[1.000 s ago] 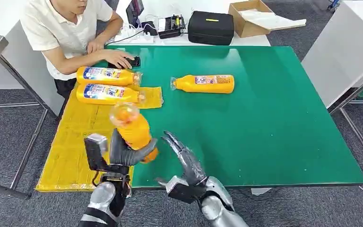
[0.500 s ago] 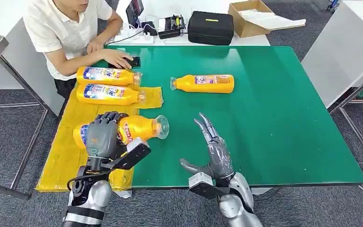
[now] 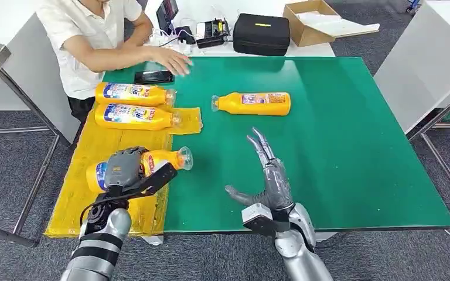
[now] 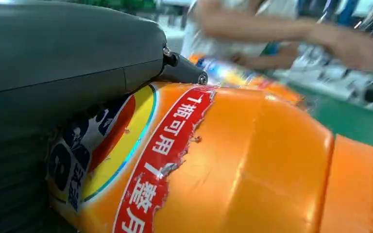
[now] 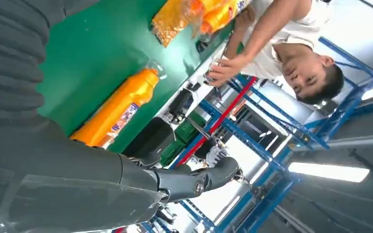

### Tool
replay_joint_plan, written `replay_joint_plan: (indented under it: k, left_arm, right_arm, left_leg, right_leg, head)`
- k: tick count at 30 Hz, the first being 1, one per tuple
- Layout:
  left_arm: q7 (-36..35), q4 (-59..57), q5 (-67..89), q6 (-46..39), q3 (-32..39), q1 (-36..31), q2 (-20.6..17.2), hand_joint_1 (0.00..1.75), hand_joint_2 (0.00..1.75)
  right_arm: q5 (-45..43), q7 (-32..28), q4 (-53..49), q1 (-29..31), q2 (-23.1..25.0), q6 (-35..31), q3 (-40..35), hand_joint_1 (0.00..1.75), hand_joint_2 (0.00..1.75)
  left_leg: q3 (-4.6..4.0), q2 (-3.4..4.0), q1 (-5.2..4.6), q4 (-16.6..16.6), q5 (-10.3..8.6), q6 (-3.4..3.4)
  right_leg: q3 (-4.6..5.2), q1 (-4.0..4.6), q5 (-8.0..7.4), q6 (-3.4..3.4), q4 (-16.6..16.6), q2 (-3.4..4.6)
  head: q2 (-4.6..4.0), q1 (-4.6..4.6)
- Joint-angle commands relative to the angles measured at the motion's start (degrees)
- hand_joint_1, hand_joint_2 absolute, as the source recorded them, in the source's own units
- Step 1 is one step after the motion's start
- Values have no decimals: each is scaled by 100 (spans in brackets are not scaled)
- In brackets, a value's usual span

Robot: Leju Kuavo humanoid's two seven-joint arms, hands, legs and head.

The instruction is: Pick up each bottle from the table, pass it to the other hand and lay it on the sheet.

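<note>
A: The left hand point(image 3: 128, 168) is wrapped around the held bottle point(image 3: 152, 163) at about 7 o'clock, fingers over the label, thumb underneath. The bottle lies nearly level over the yellow sheet point(image 3: 76, 193), mouth toward 3 o'clock, just past the sheet's edge.

B: And the right hand point(image 3: 268, 181)?

A: At 5 o'clock, fingers spread and pointing up, holding nothing, above the green surface point(image 3: 340, 146).

B: So the step is laying it down?

A: I judge so. To do it well, lower the bottle until its side rests flat on the sheet, parallel to the two laid bottles point(image 3: 132, 105) at 11 o'clock, then loosen the fingers evenly. A round body could roll if it is let go while tilted or above the sheet.

B: What is it like to hold?

A: In the left wrist view the plastic is smooth, glossy orange, and the printed label point(image 4: 165, 160) has a torn, ragged edge. The shoulder steps in toward a ribbed neck. Smooth plastic may slip, so I would keep the wrap until contact.

B: The sheet?

A: Yellow, patterned and slightly wrinkled at the corner.

B: What remains?

A: One bottle on the green point(image 3: 252, 103), at 12 o'clock, lying on its side, mouth toward 9 o'clock.
</note>
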State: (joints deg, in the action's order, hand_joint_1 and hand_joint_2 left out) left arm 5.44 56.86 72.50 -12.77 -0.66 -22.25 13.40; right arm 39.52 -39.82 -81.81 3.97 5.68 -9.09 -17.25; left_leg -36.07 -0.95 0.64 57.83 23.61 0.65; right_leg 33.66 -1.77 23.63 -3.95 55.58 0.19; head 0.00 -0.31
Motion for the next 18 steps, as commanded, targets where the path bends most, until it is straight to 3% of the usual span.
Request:
replay_joint_plan:
  k: [1, 18]
  left_arm:
    - [-8, -1361, 11, 118, 544, -653, -146, 175, 175]
    - [361, -2571, 2, 427, 497, -922, -215, 175, 175]
  right_arm:
    - [-152, -18, 479, 354, -142, 10, -161, 0, 175]
    - [-437, -18, 924, 632, -277, -60, -398, 0, 175]
  left_leg:
    - [33, 14, 4, -3, 13, -1]
    - [45, -2, 2, -7, 4, -1]
  right_leg:
    - [-32, 9, 9, 24, -6, 5]
    - [-49, 6, 1, 19, -10, -6]
  head:
    - [0, 0]
    - [0, 0]
